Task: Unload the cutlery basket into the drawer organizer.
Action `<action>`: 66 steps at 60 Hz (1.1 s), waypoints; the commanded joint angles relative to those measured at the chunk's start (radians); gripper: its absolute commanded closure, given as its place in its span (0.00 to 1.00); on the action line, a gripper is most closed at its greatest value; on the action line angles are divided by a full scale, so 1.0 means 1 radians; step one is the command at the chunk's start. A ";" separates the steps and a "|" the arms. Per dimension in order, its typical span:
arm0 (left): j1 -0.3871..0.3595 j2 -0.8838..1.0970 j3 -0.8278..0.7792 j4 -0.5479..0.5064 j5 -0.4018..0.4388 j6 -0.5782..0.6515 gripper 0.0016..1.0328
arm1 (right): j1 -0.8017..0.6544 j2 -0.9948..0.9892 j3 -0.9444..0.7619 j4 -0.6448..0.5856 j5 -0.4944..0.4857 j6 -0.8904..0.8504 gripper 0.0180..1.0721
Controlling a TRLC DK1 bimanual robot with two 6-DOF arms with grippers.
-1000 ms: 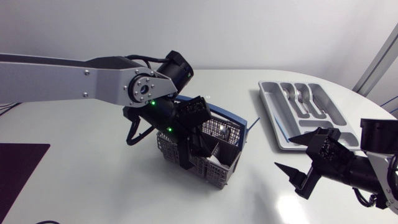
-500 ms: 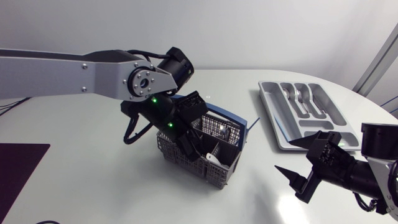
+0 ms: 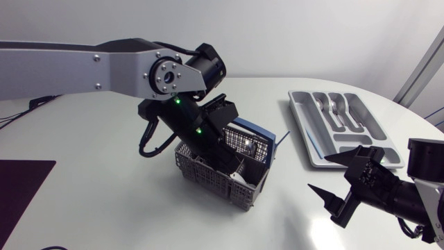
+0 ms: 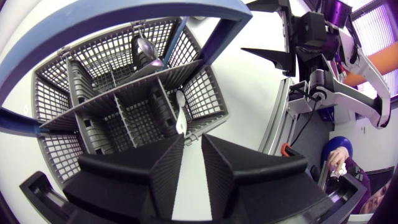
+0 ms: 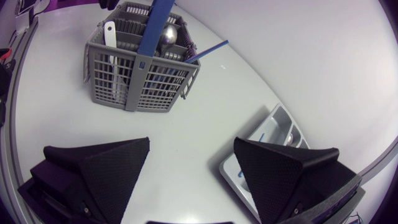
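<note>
**Left arm lifts above the basket; unloading under way**

Over the last second the left arm has risen and swung toward the basket's blue-handled side, while the right arm has stayed almost still.

The left gripper (image 4: 193, 138) now hangs just over the cutlery basket (image 3: 208, 177), pointing down into it. Its fingers (image 4: 163, 163) are nearly together, with a narrow gap between the tips and nothing in it. A white utensil (image 4: 181, 115) stands in the compartment just ahead of them, apparently untouched, and a metal spoon (image 4: 144, 50) lies in a farther compartment.

The basket sits mid-table (image 3: 104, 201). The drawer organizer (image 3: 305, 132) lies well apart from it on the right side, with cutlery already in several slots. So part of the work looks done, and at least two pieces remain in the basket.

The right gripper (image 3: 317, 173) hovers low near the organizer's near end, with its fingers spread wide and empty.
</note>
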 commanded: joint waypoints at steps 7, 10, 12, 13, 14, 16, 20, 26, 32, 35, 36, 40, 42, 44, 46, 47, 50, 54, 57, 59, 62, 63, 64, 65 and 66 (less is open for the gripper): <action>-0.009 0.074 0.066 -0.064 0.010 -0.063 0.73 | 0.000 -0.015 -0.026 -0.016 0.006 -0.002 0.07; -0.012 0.076 0.069 -0.065 0.012 -0.066 0.72 | -0.001 -0.015 -0.028 -0.016 0.006 -0.002 0.07; -0.015 0.076 0.072 -0.069 0.010 -0.071 0.70 | 0.000 -0.015 -0.028 -0.015 0.006 -0.004 0.07; -0.015 0.077 0.073 -0.070 0.009 -0.072 0.70 | 0.000 -0.015 -0.029 -0.015 0.006 -0.006 0.07; -0.013 0.077 0.076 -0.070 0.009 -0.075 0.70 | 0.000 -0.015 -0.029 -0.015 0.006 -0.006 0.07; -0.013 0.077 0.078 -0.072 0.006 -0.077 0.70 | 0.000 -0.015 -0.031 -0.015 0.006 -0.007 0.07; -0.010 0.083 0.083 -0.075 0.000 -0.083 0.68 | 0.000 -0.015 -0.031 -0.015 0.006 -0.007 0.07; -0.004 0.102 0.096 -0.079 -0.022 -0.086 0.68 | 0.002 -0.015 -0.029 -0.013 0.006 -0.007 0.07; 0.001 0.116 0.104 -0.084 -0.023 -0.086 0.68 | 0.002 -0.017 -0.031 -0.015 0.006 -0.007 0.07; -0.001 0.125 0.109 -0.088 -0.025 -0.086 0.68 | 0.002 -0.018 -0.032 -0.015 0.006 -0.007 0.07; -0.001 0.129 0.112 -0.088 -0.025 -0.086 0.68 | 0.002 -0.018 -0.032 -0.015 0.006 -0.007 0.07; -0.002 0.143 0.119 -0.092 -0.028 -0.088 0.68 | 0.002 -0.026 -0.034 -0.016 0.006 -0.007 0.07; -0.002 0.151 0.126 -0.099 -0.028 -0.086 0.68 | 0.002 -0.029 -0.036 -0.016 0.006 -0.007 0.07; -0.004 0.159 0.129 -0.105 -0.028 -0.086 0.68 | 0.002 -0.031 -0.036 -0.016 0.006 -0.007 0.07; -0.007 0.163 0.133 -0.108 -0.028 -0.086 0.68 | 0.002 -0.034 -0.037 -0.016 0.006 -0.010 0.07; -0.007 0.165 0.135 -0.108 -0.028 -0.086 0.68 | 0.002 -0.034 -0.039 -0.016 0.006 -0.010 0.07; -0.010 0.172 0.141 -0.110 -0.028 -0.086 0.68 | 0.002 -0.034 -0.042 -0.016 0.006 -0.012 0.07; -0.016 0.177 0.145 -0.113 -0.028 -0.085 0.69 | 0.002 -0.035 -0.043 -0.016 0.006 -0.012 0.07; -0.022 0.182 0.149 -0.118 -0.028 -0.085 0.69 | 0.002 -0.038 -0.043 -0.016 0.006 -0.012 0.07; -0.027 0.186 0.149 -0.119 -0.028 -0.085 0.69 | 0.000 -0.040 -0.045 -0.016 0.006 -0.013 0.07; -0.032 0.197 0.153 -0.127 -0.028 -0.085 0.72 | 0.000 -0.041 -0.046 -0.016 0.006 -0.013 0.07; -0.032 0.198 0.153 -0.128 -0.028 -0.085 0.72 | 0.000 -0.041 -0.046 -0.016 0.006 -0.013 0.07; -0.035 0.200 0.153 -0.133 -0.028 -0.083 0.72 | 0.000 -0.041 -0.048 -0.016 0.006 -0.013 0.07; -0.035 0.202 0.153 -0.134 -0.028 -0.083 0.73 | 0.000 -0.043 -0.048 -0.016 0.006 -0.015 0.07; -0.036 0.202 0.153 -0.136 -0.028 -0.083 0.74 | -0.001 -0.043 -0.048 -0.016 0.006 -0.015 0.07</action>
